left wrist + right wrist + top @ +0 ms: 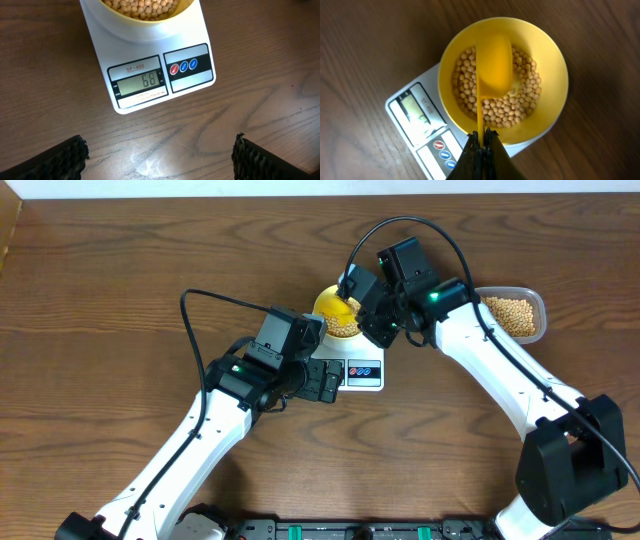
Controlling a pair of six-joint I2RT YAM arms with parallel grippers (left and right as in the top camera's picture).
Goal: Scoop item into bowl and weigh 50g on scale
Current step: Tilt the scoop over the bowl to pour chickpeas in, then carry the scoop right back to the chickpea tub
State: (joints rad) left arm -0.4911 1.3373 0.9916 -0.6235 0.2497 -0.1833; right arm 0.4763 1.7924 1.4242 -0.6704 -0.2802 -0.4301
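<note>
Just then, pinched bright yellow plastic scoop [494, 60] in right gripper [482, 136], handle running out over small tan beans [520, 107] in round pale yellow bowl [552, 55] on flat white scale [161, 70]. Held left gripper [160, 156] spread wide nearby.

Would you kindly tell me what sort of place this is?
Likely a robotics lab bench, not a kitchen: a wooden table, cabled robot arms, and a scale with a bowl of beans.

beans [145, 7] in bowl [142, 30] — on scale [97, 42]
</note>
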